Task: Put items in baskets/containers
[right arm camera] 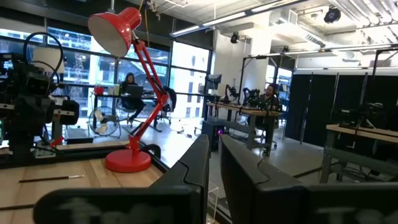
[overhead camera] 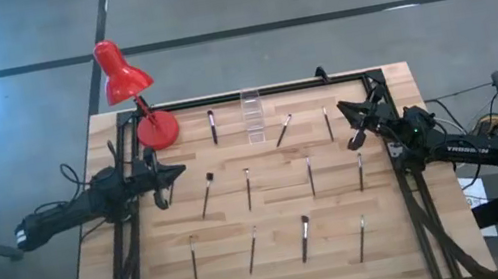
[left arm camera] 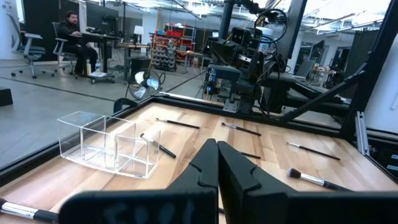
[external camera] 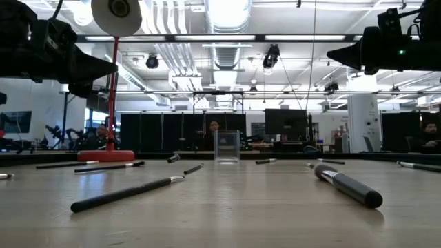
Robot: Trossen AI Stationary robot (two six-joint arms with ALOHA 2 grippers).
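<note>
Hovering empty, the closed left gripper (overhead camera: 177, 173) and near-closed right gripper (overhead camera: 348, 127); reaching unopened could scatter brushes (overhead camera: 247, 188) beyond the holder (overhead camera: 253, 116).

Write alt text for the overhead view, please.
Twelve thin brushes lie scattered on a wooden table; the clear holder stands empty beside a red desk lamp. The left gripper and right gripper hover at opposite sides.

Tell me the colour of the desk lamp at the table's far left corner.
Red: the desk lamp has a red shade, arm and round base, clearest in the right wrist view.
</note>
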